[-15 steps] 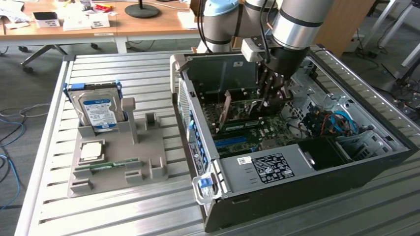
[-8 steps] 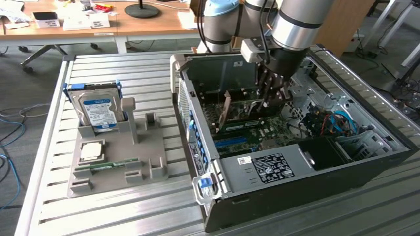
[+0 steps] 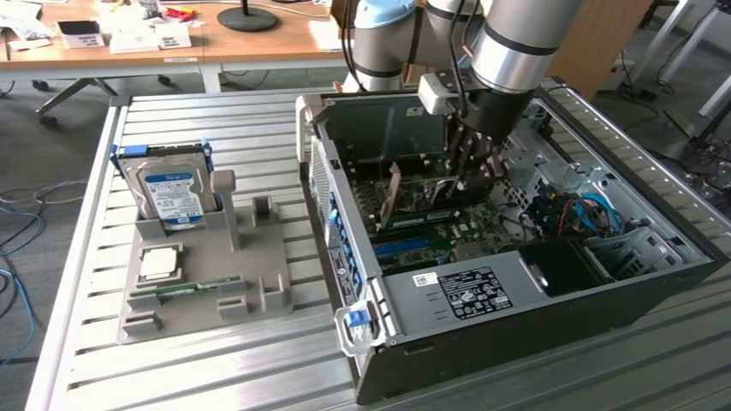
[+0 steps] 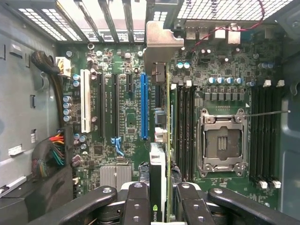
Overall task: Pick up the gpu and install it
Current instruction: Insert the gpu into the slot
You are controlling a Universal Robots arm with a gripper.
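The gripper clenched the graphics card edge-on inside the computer case, close over the motherboard. The card seemed to sit beside the blue slot, not over it; pressed down so, its edge could hit the board or jam.
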